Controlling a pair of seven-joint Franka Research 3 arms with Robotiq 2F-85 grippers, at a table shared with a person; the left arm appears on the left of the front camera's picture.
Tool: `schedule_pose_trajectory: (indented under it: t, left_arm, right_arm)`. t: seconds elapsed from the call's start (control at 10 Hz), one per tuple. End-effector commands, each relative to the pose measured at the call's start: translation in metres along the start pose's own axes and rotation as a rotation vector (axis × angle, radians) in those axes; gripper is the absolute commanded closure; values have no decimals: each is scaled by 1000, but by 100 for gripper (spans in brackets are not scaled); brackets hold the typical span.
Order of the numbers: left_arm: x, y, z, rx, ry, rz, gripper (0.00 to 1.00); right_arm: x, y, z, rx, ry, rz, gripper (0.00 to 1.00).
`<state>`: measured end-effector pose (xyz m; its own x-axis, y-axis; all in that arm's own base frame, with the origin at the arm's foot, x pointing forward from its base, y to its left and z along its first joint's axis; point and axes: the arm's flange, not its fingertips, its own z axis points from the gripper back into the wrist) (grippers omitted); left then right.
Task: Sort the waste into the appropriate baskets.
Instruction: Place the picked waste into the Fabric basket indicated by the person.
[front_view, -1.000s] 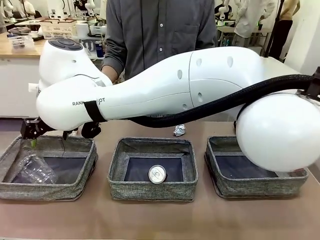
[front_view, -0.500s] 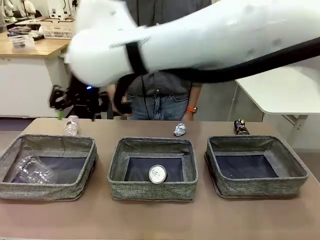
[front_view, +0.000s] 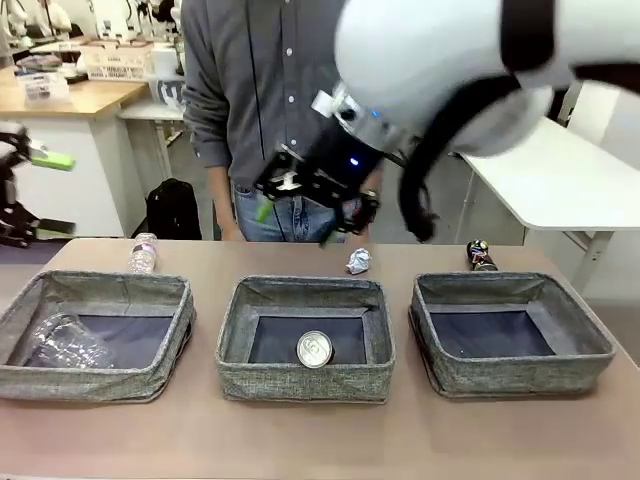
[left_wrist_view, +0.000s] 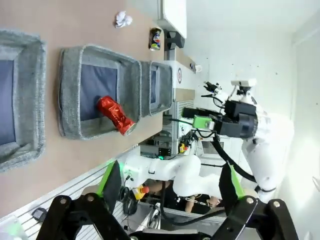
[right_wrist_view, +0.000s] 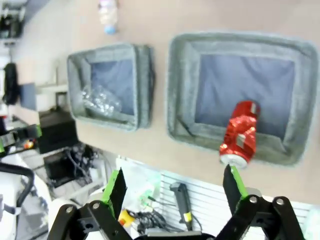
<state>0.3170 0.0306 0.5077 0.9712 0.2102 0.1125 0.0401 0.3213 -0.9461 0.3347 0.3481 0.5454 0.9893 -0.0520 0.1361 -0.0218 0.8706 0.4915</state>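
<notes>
Baskets (front_view: 305, 383) number three, holding one red can (right_wrist_view: 239, 134); left fingers (left_wrist_view: 111, 179) and right fingers (right_wrist_view: 117, 187) spread, seemingly empty.

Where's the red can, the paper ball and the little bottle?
red can (right_wrist_view: 239, 132), right wrist view, on its dented red side.
paper ball (front_view: 358, 261), front view, on its crumpled middle.
little bottle (front_view: 143, 253), front view, on its clear body.
</notes>
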Motion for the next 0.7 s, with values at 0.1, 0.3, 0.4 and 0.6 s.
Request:
schedule_pose_trajectory:
  t: [0.1, 0.3, 0.4, 0.6]
  left_arm:
    - [-5, -7, 14, -9, -20, -28, 0]
    - [0, 1, 3, 7, -8, 9, 0]
    - [1, 4, -9, -58, 15, 21, 0]
    - [-2, 9, -33, -144, 134, -25, 0]
  right_arm:
    - [13, 18, -6, 22, 20, 45, 0]
    - [0, 4, -2, 2, 5, 8, 0]
    - [12, -9, 9, 95, 65, 9, 0]
    - [27, -71, 54, 320, 207, -9, 0]
